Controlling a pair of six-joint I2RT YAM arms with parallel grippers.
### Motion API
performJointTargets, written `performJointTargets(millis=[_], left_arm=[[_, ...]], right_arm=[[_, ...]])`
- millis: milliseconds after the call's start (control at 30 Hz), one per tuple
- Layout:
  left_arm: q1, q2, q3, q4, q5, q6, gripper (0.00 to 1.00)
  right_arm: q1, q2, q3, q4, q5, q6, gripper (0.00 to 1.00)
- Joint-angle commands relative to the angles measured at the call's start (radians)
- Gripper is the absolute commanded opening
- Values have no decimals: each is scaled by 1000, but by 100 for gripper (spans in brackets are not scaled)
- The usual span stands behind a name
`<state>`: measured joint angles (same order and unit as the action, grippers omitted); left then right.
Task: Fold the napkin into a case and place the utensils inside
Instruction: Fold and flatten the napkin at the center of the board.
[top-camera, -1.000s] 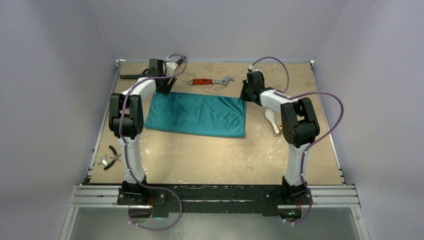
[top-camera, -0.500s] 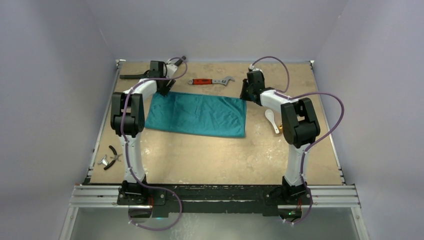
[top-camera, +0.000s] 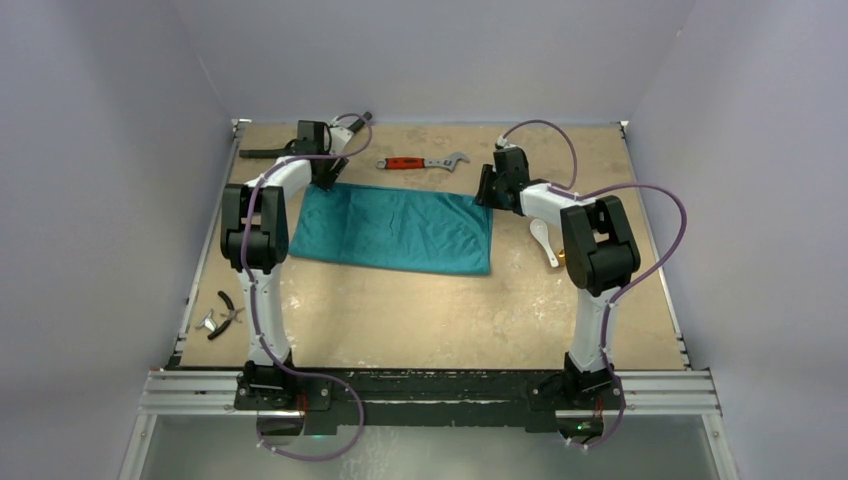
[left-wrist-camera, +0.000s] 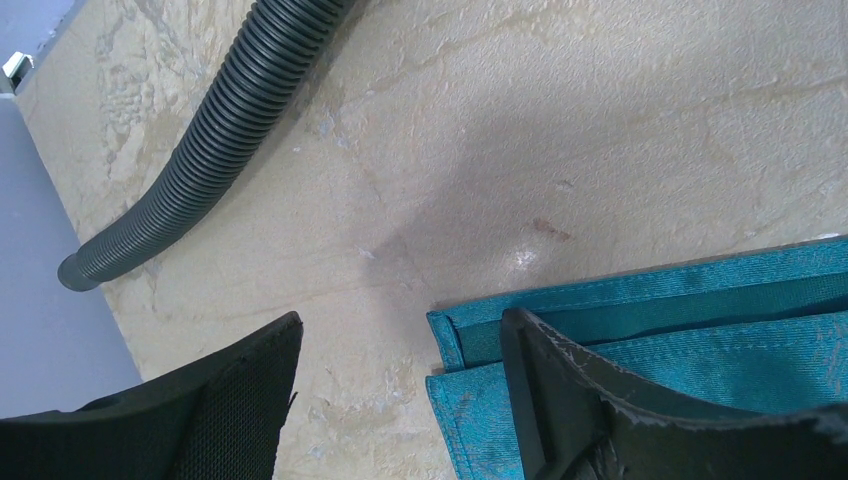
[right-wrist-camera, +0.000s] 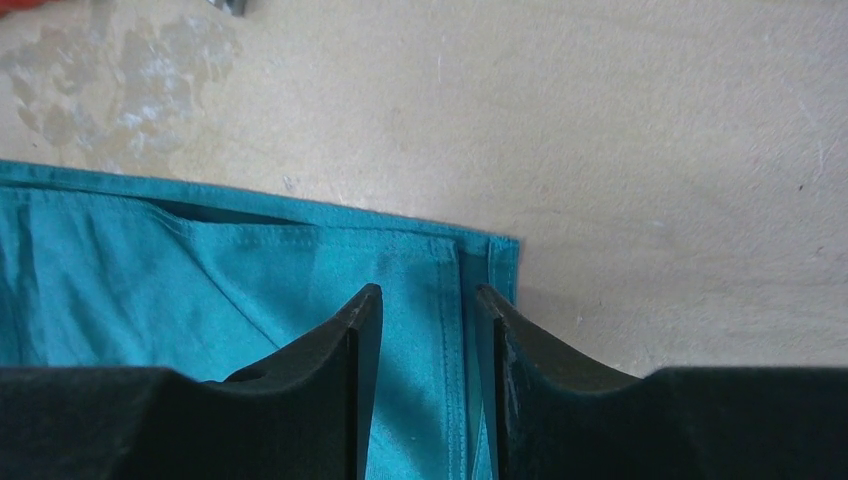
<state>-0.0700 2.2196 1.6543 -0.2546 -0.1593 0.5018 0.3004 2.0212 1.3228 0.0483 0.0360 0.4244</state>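
Observation:
The teal-green napkin (top-camera: 395, 228) lies flat on the table, folded into a two-layer rectangle. My left gripper (top-camera: 325, 180) is at its far left corner. In the left wrist view the gripper (left-wrist-camera: 400, 320) is open: one finger is over bare table, the other over the napkin (left-wrist-camera: 700, 330) corner. My right gripper (top-camera: 487, 192) is at the far right corner. In the right wrist view it (right-wrist-camera: 428, 292) is narrowly open, straddling the napkin (right-wrist-camera: 200, 280) side hem. The white spoon (top-camera: 543, 240) lies right of the napkin. A tan bit (top-camera: 562, 255) beside it is mostly hidden by my right arm.
A red-handled wrench (top-camera: 420, 162) lies beyond the napkin's far edge. A black corrugated hose (top-camera: 265, 153) lies at the far left and also shows in the left wrist view (left-wrist-camera: 220, 130). Black-handled pliers (top-camera: 225, 312) lie near the left edge. Purple walls enclose the table.
My right gripper has moved a little nearer and left, onto the napkin's far right corner. My left gripper has shifted slightly at the far left corner. The napkin has not moved.

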Motion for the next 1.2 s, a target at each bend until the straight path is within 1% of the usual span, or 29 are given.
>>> performJointTargets(millis=[0,133,233,367,433,633,1167], left_arm=[[12,3,9,2,6,17,71],[14,0,18,-4,13,14,71],[15,-9,26,-15,22,7,71],[21,-32,43,-29,37,-1,71],[24,-39,57,-37,43,-2,71],[39,-29,84,-55,43,5,71],[47,19,60,-35,21,21,70]], right_arm=[[2,-13,-22,12,-9,13,43],[2,-5,-13,30,19,1,41],[2,-1,-11,31,22,-1,30],[3,-6,-14,25,43,0,6],[2,-8,-13,21,49,-1,0],[2,-14,-11,19,58,-1,0],[2,-48,-3,-9,65,-5,0]])
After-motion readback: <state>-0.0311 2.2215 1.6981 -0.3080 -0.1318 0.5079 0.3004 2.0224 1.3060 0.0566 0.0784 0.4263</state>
